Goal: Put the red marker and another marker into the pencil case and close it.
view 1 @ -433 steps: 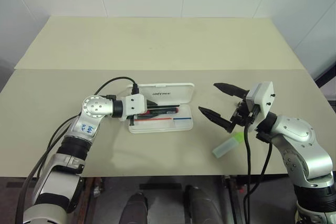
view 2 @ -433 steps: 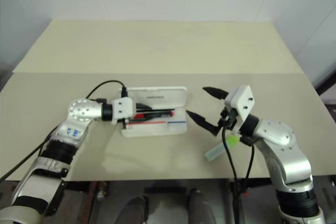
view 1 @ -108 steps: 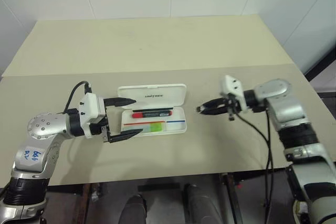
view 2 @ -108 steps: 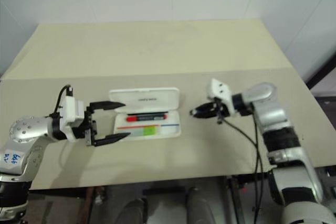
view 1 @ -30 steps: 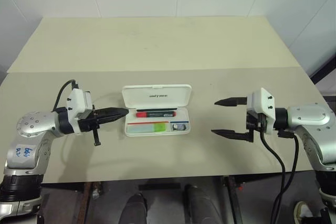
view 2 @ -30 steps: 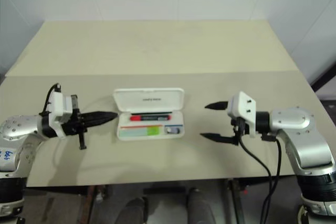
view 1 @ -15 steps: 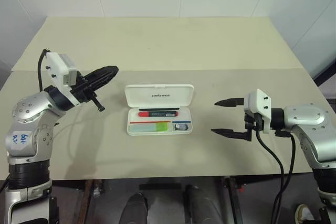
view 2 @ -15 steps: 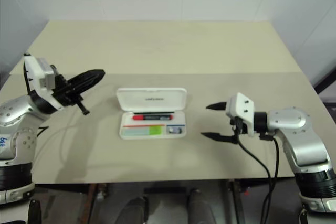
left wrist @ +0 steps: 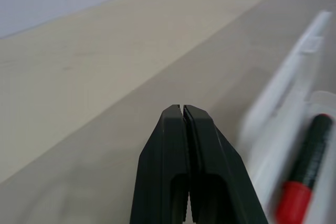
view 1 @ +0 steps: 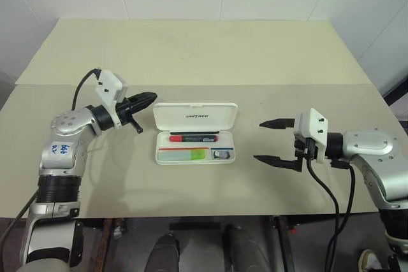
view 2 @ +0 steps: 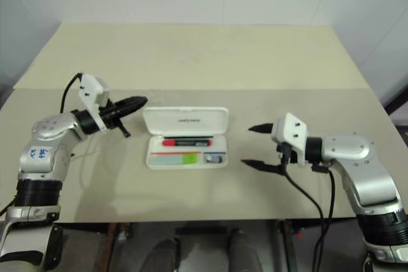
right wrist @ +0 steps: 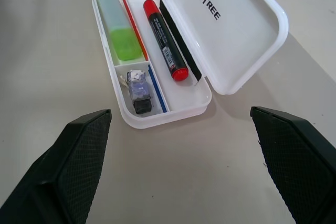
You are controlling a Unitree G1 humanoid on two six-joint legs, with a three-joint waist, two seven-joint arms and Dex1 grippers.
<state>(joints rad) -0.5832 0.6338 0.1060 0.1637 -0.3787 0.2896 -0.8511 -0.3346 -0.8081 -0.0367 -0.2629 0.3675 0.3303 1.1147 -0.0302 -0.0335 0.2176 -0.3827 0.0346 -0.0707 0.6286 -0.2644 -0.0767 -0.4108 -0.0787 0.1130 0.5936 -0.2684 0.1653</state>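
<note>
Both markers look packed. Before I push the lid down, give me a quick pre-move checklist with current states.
1. Red marker lying inside the pencil case: ok.
2. Green-capped marker lying in its own compartment: ok.
3. Nothing poking over the rim: cannot tell; both markers look flat in the right wrist view.
4. Lid closed: not ok, it stands open.
5. Left gripper shut, empty, at the lid's left end: ok.
6. Right gripper open, empty, apart from the case: ok.
</note>
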